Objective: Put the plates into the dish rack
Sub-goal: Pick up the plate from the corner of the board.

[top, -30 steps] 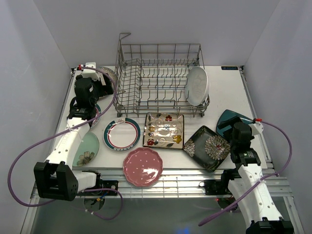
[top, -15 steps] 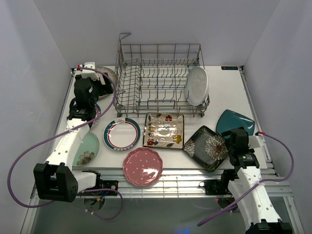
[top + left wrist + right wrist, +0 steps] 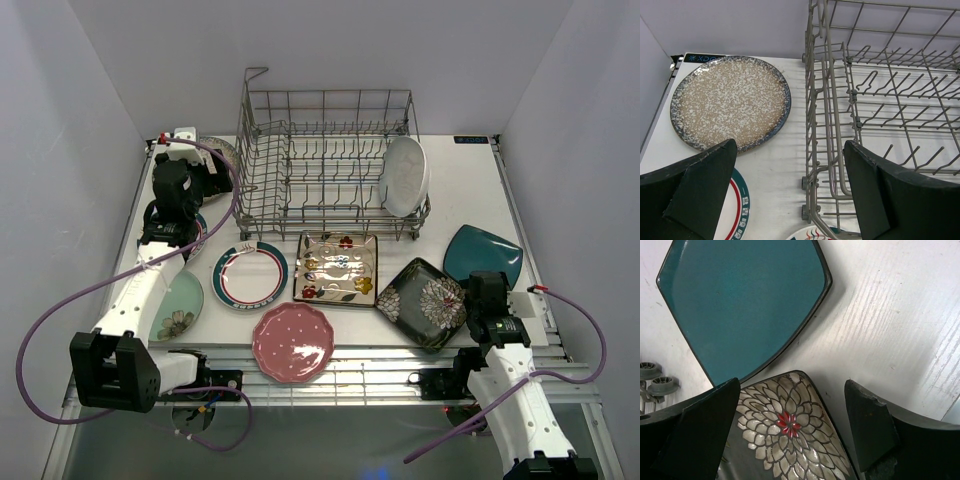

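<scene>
- Plates first: at far left the speckled plate is laid flat on the table, just beside the left wall of the dish rack.
- The left gripper is held above that spot, fingers spread wide, nothing pinched.
- A pale green plate, a teal-rimmed white plate and a pink scalloped plate are spread out in front of the rack. Another rimmed plate is probably tucked under the left arm, but it's mostly hidden.
- A cream floral plate is set just beside a black floral plate.
- Only the white oval plate is loaded, stood on edge at the rack's right end.
- The right gripper is hung over the black plate's corner, fingers wide apart and empty, with the teal plate right up against that corner.
</scene>
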{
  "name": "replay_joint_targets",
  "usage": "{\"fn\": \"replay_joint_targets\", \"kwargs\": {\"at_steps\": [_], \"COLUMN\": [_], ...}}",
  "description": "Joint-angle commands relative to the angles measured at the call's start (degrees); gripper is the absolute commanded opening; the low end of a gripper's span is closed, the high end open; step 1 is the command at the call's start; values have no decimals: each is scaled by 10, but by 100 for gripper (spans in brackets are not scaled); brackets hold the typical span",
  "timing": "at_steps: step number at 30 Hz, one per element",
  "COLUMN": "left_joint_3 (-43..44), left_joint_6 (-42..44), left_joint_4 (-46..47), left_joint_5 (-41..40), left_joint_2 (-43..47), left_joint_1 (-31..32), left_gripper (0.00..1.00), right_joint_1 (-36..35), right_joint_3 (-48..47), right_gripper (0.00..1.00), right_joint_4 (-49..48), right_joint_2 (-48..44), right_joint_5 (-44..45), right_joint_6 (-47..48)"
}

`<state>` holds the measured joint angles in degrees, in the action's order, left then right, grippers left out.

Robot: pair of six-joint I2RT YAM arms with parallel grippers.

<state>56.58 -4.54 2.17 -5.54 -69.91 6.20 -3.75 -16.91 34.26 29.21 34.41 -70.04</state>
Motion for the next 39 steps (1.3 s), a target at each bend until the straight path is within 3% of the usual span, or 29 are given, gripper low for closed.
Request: {"fn": "replay_joint_targets", "kwargs": {"at_steps": [1,9,17,31,39], "left_joint_3": [-8,-6,-9,-8,-8], "left_joint_6": [-3,-3,-3,-3,-3], "left_joint_4": [15,14,15,8,6], "left_joint_5": [4,8,10,21,23], "left_joint_2": [7,2,8,12,13], "left_joint_1": [-2,-2,-2,-2,-2], "left_gripper": [98,98,98,98,98], "right_joint_1": [2,16,90,265,283], "right_joint_3": [7,16,35,95,116], "right_gripper": [90,90,90,90,90], "right_joint_4": [-17,-51,-95,-208,-250], "right_joint_2": [-2,43,30,6,-13], "right_joint_5": [28,15,-24,-241,-295], "right_joint_6": [-13,-4,52,159,177]}}
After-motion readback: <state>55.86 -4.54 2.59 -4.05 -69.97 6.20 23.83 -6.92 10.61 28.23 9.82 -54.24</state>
